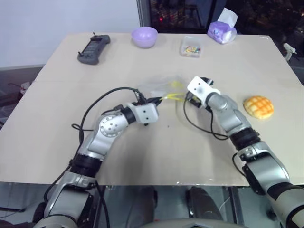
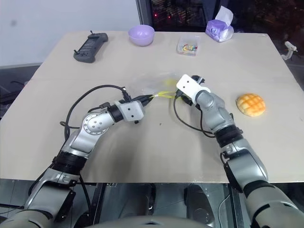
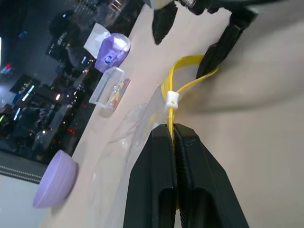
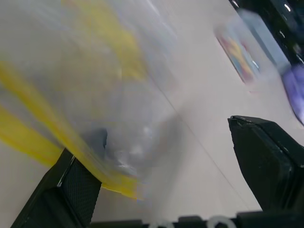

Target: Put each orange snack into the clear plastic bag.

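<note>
Near the table's [image 1: 142, 156] front half, the left gripper [image 1: 159, 99] reaches in from the left with its two black fingers [image 3: 156, 180] pressed together on the bag's [image 1: 159, 88] yellow strip [image 3: 170, 128]. The left wrist view shows the strip running up out of that pinch, past a small white slider [image 3: 173, 99], and opening into a yellow loop.

Just to the right, the right gripper [image 1: 194, 97] points at the same spot. Its jaws stand wide, holding nothing. In the left wrist view one of its fingers sits at the yellow loop, touching it or nearly so, while the other stands apart. The right wrist view has one finger [image 4: 57, 199] right under the yellow strip and the crinkly clear film, and the other finger well off to the side over bare table. Whether that finger is inside the bag's mouth or just against its edge cannot be told.

The bag hangs from the left gripper with its mouth edge raised off the table, its clear body spread away from them and the yellow edge nearest them.

On the right, well apart from the bag, the bun [image 1: 258, 106] sits alone on the tabletop, dome up, crosshatch showing.

Along the far edge stand a black handset [image 1: 94, 48] at the left, then a purple bowl [image 1: 144, 36], a small clear box [image 1: 191, 47] of colourful bits, and a purple tissue pack [image 1: 222, 29] at the right.
</note>
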